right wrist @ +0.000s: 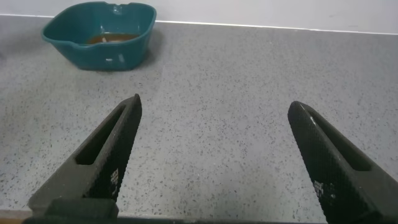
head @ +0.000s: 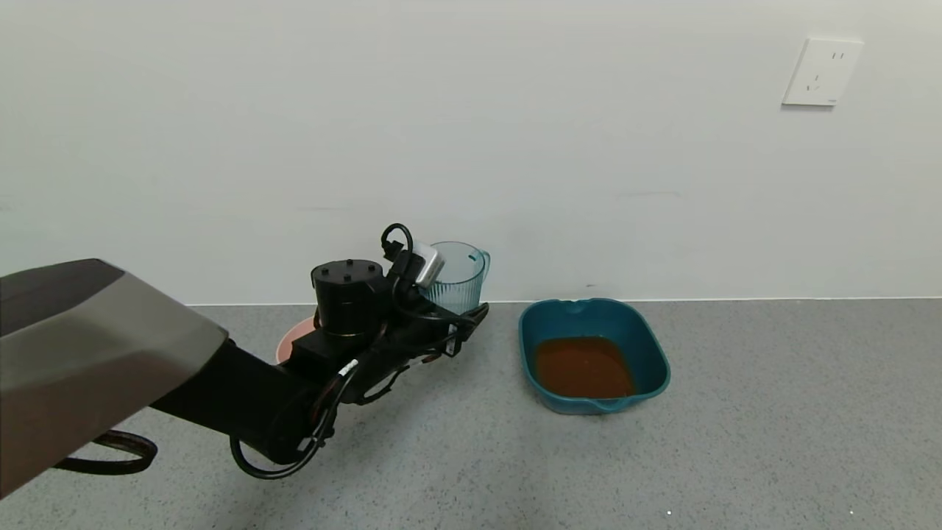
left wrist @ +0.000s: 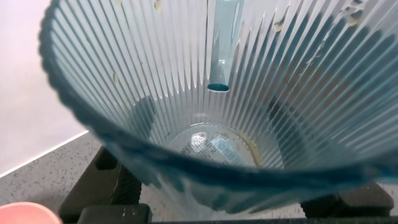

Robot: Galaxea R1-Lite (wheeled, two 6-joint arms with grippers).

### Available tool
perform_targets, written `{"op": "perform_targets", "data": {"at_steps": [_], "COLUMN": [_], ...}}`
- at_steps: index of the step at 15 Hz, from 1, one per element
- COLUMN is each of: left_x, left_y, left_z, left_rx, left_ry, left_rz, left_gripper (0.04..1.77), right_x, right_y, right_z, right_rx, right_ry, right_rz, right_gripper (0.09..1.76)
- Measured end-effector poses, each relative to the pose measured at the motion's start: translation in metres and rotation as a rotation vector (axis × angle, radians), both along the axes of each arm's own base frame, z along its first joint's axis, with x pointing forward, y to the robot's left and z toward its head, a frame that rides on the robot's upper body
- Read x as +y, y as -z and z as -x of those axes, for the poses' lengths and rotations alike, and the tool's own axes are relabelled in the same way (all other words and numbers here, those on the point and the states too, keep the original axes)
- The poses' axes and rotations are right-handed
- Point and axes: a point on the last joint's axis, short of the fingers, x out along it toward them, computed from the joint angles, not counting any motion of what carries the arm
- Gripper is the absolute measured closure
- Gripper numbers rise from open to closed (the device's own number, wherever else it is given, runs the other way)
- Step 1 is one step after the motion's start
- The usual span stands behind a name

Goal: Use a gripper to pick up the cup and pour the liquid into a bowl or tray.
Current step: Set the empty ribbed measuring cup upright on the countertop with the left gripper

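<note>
My left gripper (head: 460, 315) is shut on the cup (head: 458, 276), a pale blue-green ribbed tumbler held upright near the back wall, left of the tray. In the left wrist view the cup (left wrist: 205, 93) fills the frame. It looks empty, with only a faint brown ring at its bottom. My black fingers (left wrist: 102, 183) flank its base. The dark teal tray (head: 651, 353) stands on the counter with reddish-brown liquid (head: 583, 366) pooled in it. The tray also shows in the right wrist view (right wrist: 134, 25). My right gripper (right wrist: 214, 104) is open and empty above bare counter, out of the head view.
A round pink bowl (head: 293, 338) sits behind my left arm, left of the cup, and its edge shows in the left wrist view (left wrist: 25, 214). The white wall runs along the counter's back edge. A wall socket (head: 820, 71) is at the upper right.
</note>
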Motion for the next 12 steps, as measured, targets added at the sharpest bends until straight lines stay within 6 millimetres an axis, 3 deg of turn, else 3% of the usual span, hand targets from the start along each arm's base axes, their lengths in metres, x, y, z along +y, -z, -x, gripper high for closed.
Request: {"op": "perform_targets", "data": {"at_steps": [3, 12], "left_x": [-0.004, -0.018], "left_y": [0.016, 0.075], "left_z": [-0.008, -0.032], "left_rx": [-0.044, 0.04], "left_ry": [-0.057, -0.15], "left_rz": [0.063, 0.13], "left_gripper": [0.48, 0.48], "right_x": [0.0, 0.0], "right_y": [0.0, 0.0], "right_z": [0.0, 0.0], "right_rx": [0.0, 0.0], "right_ry": [0.0, 0.001], "right_rz": [0.0, 0.0], "right_gripper": [0.14, 0.14]}}
